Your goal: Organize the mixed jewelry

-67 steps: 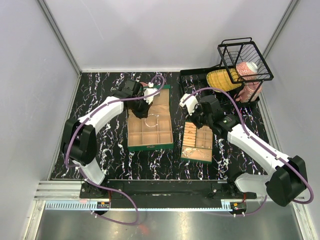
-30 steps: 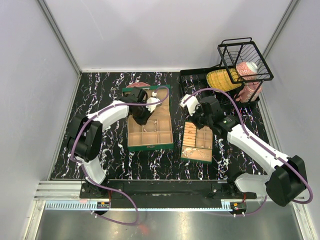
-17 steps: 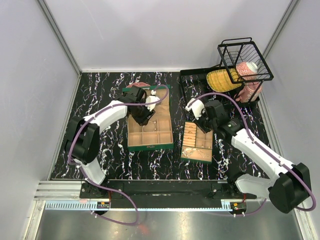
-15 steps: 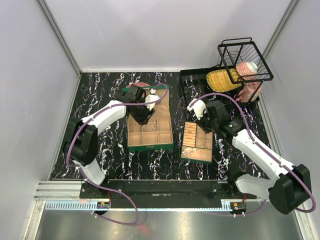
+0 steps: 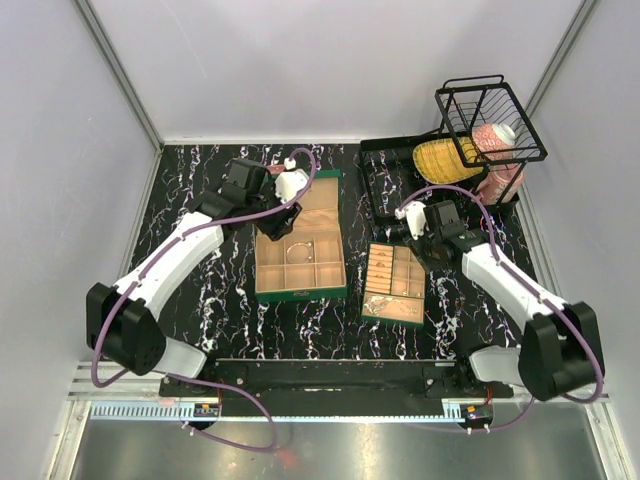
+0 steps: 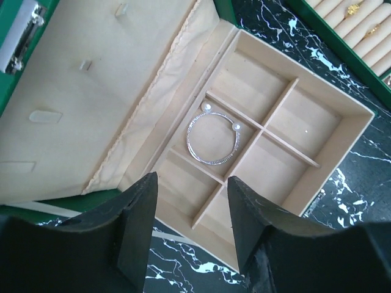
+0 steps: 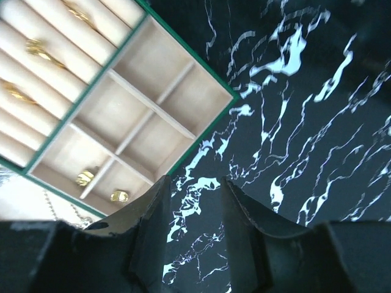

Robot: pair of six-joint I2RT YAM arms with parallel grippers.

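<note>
Bangle (image 6: 212, 139) sits in the box (image 6: 305, 116), gold rings (image 7: 84, 177) in the tray (image 7: 201, 97) (more may be left, hard to say). Left gripper (image 6: 189, 226) and right gripper (image 7: 195, 226) are both spread and empty.

We see bright, even overhead light in the top view, with only soft shadows on the surface (image 5: 200, 190) beside the arms. In both wrist views the left hand (image 6: 192, 183) and right hand (image 7: 195, 183) are dark and blurred at the bottom edge, while most of what lies beyond is sharp.
</note>
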